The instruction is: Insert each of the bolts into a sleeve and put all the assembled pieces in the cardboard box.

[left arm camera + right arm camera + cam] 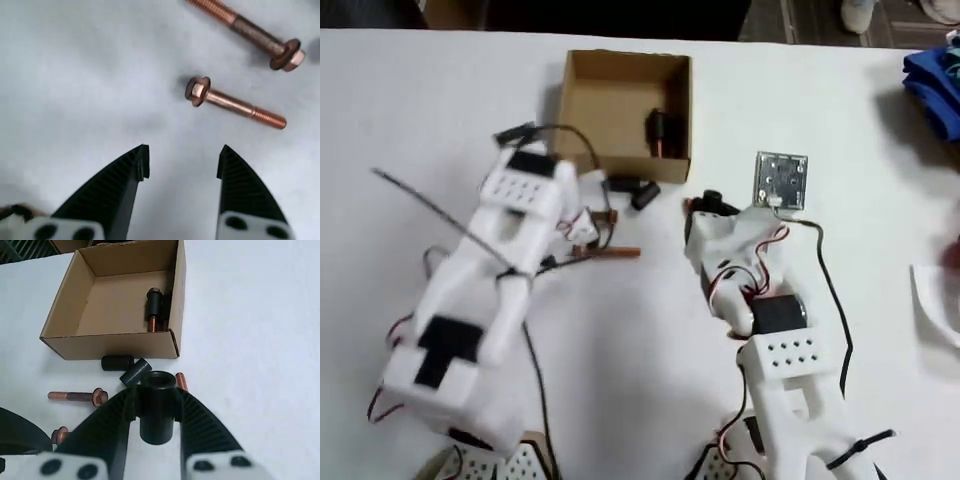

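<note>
We see our right gripper (156, 402) clamped on a black sleeve (157, 415), which stands upright between the ribbed black fingers (107, 425) with its open bore facing up. Beyond it the open cardboard box (120, 344) sits on the white table (250, 340). Inside, close to one side wall, lies an assembled piece (154, 305): a black sleeve with a copper shank sticking out. Just outside the box's near wall a second sleeve (117, 362) lies on its side, with a third sleeve (136, 372) close against it. A copper bolt (77, 396) lies loose near the gripper. A second bolt (60, 435) shows its head beside one finger, and a third bolt (182, 381) shows its threaded tip behind the held sleeve.
</note>
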`<state>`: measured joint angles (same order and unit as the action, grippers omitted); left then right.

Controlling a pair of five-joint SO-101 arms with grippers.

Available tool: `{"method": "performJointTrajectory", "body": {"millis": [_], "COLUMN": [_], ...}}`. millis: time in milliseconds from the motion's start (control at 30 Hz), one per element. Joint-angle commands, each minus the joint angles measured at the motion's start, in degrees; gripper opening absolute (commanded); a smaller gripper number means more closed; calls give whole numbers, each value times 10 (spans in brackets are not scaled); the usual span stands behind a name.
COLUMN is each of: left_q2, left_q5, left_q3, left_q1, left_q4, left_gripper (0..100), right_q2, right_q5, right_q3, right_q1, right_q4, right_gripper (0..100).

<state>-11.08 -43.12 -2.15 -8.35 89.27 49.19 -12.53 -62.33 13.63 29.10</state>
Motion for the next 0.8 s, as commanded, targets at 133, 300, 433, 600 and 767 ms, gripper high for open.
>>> {"method": "performJointTrajectory", "body": {"millis": [133, 300, 433, 600, 767], "left_q2": [-142, -192, -194, -194, -195], "left_q5": [-4, -4, -3, 37, 40], "left_q3": [231, 237, 242, 242, 237], "left_q1": [-20, -20, -20, -29, -57], "left_q4": [121, 123, 126, 125, 127], "left_gripper": [238, 238, 238, 238, 238], "right_q2": [22, 22, 22, 22, 22], "right_q5": [3, 3, 3, 4, 6], "right_q3": [-2, -10, -10, -10, -10], "right_q1": [-8, -6, -8, -8, -8], "right_q4": [-10, -10, -10, -10, -13], "right_gripper": [19, 19, 19, 19, 19]}}
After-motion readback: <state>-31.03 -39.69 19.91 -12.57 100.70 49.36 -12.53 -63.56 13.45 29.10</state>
